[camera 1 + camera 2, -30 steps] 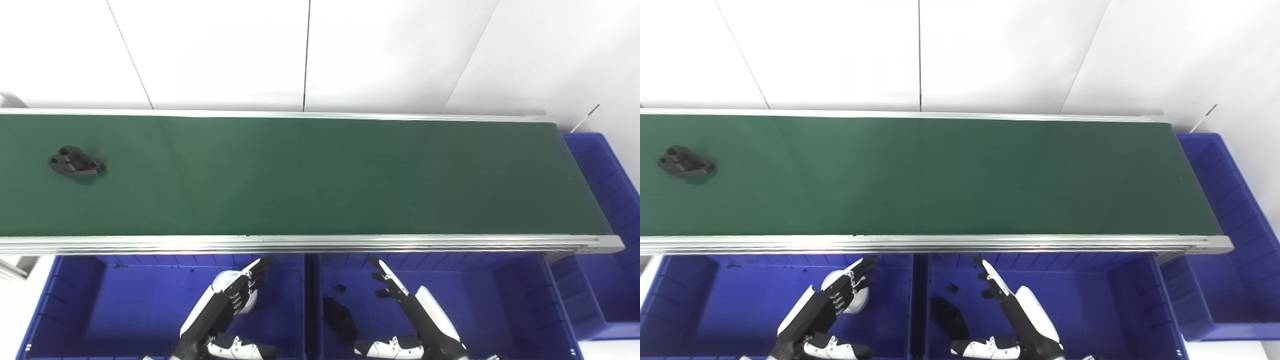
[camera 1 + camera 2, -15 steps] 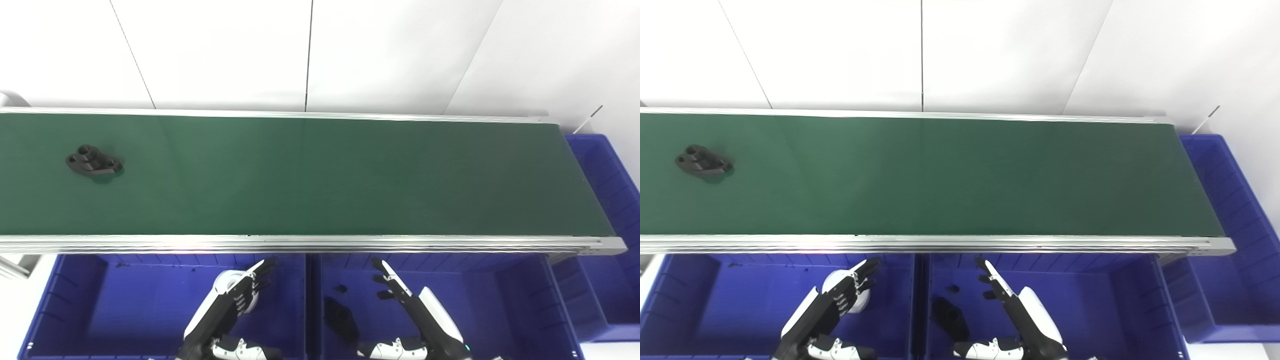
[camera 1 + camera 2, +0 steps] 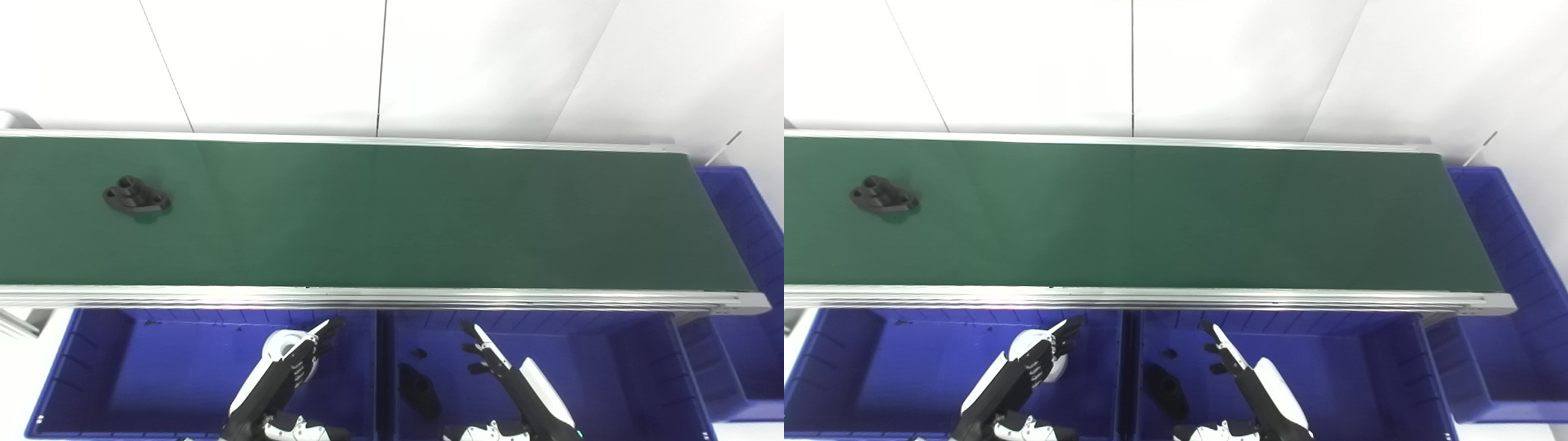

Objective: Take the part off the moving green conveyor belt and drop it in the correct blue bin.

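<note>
On the belt, far left: the black part [image 3: 137,200] lies flat on the green conveyor belt [image 3: 429,214], nothing touching it.
Left hand [image 3: 293,367]: empty, fingers stretched and a little apart, low over the left blue bin [image 3: 92,367].
Right hand [image 3: 490,361]: empty too, fingers spread, over the middle blue bin [image 3: 625,367].
Why so: I think both wait beside the belt, ready to reach.
Part to hand: well apart, up and left of the left hand.
White ring [image 3: 283,344]: in the left bin, partly hidden by the left hand.

One belt [image 3: 429,214], three blue bins [image 3: 86,373], two hands [image 3: 294,367], three black parts [image 3: 136,199]
</note>
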